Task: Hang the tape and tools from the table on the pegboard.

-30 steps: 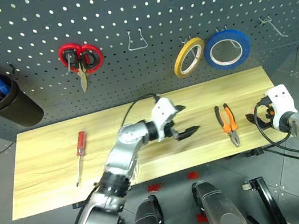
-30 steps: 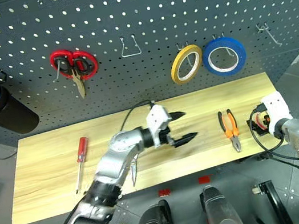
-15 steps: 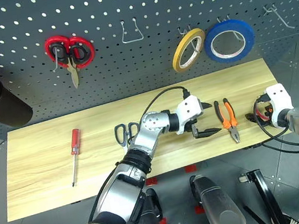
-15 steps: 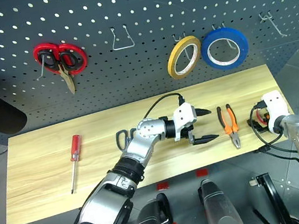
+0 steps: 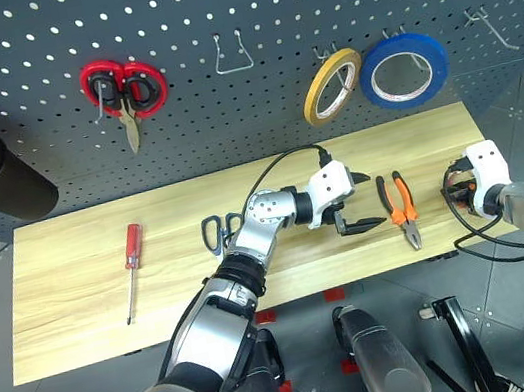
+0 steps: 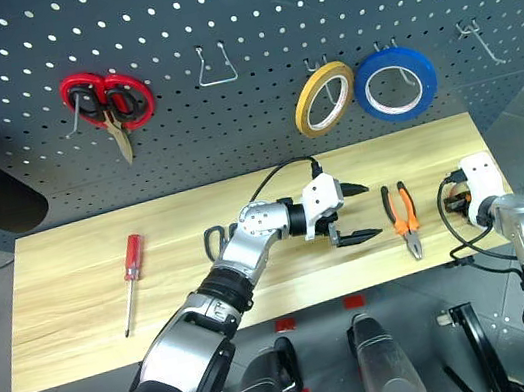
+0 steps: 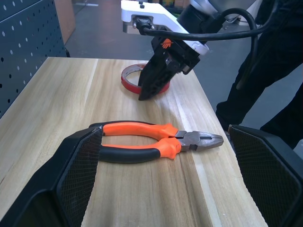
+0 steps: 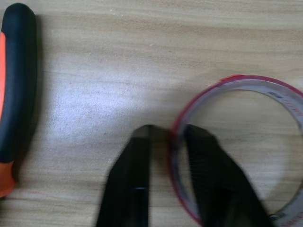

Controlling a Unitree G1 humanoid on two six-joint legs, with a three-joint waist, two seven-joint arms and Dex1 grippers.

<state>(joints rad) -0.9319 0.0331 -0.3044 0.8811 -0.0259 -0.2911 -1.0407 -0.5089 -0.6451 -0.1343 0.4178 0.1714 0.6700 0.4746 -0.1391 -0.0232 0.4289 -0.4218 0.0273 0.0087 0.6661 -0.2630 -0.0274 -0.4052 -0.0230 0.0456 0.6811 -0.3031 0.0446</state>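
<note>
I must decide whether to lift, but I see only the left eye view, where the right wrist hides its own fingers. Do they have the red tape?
Observer: Not yet. The right gripper is still slightly open at the red tape, with one finger inside the ring and one outside, not yet pinching its wall.
Operator: Is the tape off the table?
Observer: No. In the left wrist view it lies flat on the table.
Operator: Is the left gripper lined up with the pliers?
Observer: Yes. The left gripper is open, and the pliers lie flat between its spread fingers.

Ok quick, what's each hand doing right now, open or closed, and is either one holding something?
Left hand: open, empty, its fingers either side of the pliers on the table.
Right hand: partly open, empty, astride the wall of the red tape, one finger inside the ring.
</note>
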